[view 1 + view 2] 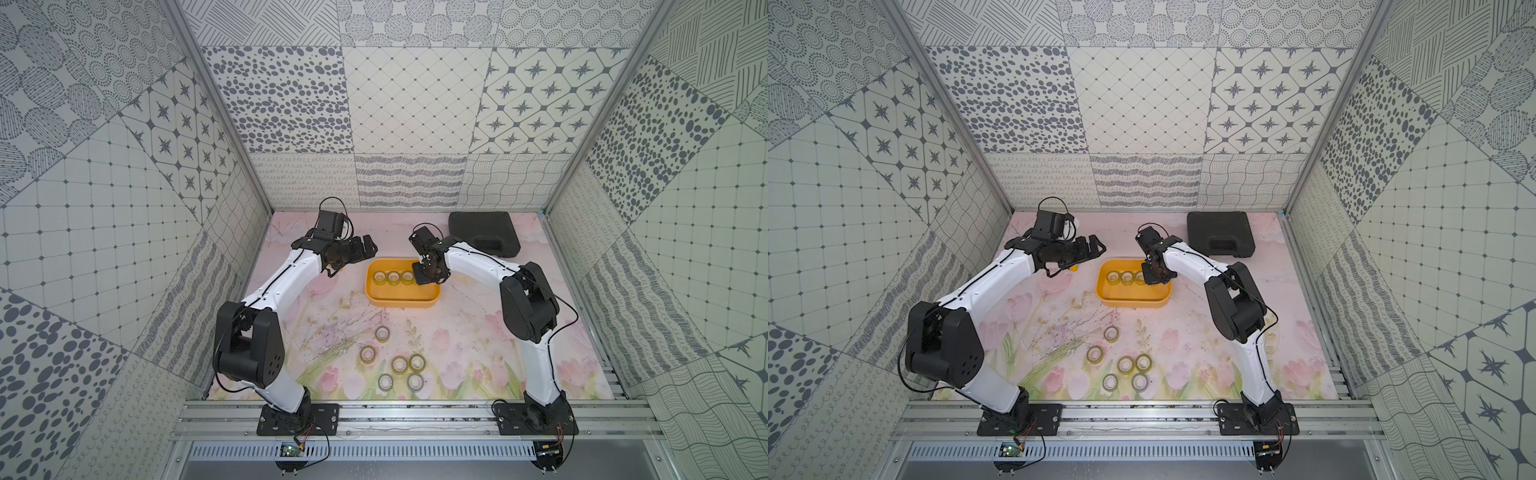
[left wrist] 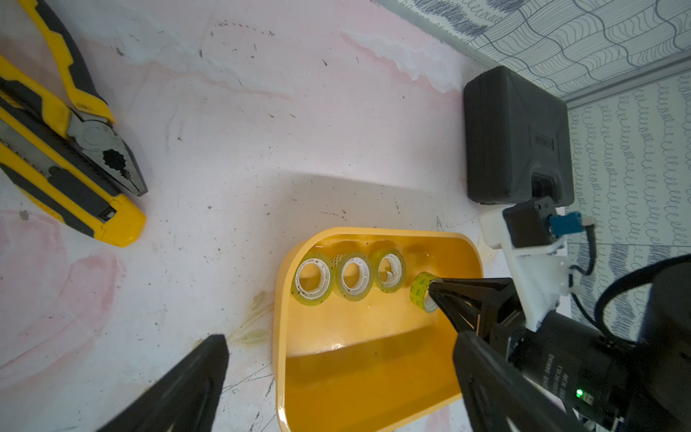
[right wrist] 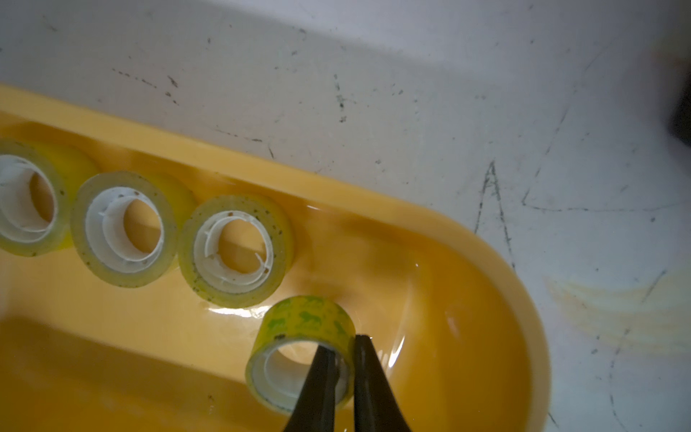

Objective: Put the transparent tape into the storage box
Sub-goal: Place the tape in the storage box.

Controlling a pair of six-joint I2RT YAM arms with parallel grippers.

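1. The right gripper (image 3: 342,346) pinches a small roll of transparent yellowish tape (image 3: 304,321) by its wall, one finger inside the core and one outside.
2. That roll hangs inside the shallow yellow plastic storage box (image 1: 402,303), beside three more rolls (image 1: 393,277) lined along its far wall. I cannot tell whether it touches the floor.
3. The left gripper (image 1: 371,246) hovers beside the box, jaws wide and empty.
4. Six loose rolls (image 1: 399,364) lie near the table's front, well apart from the box.
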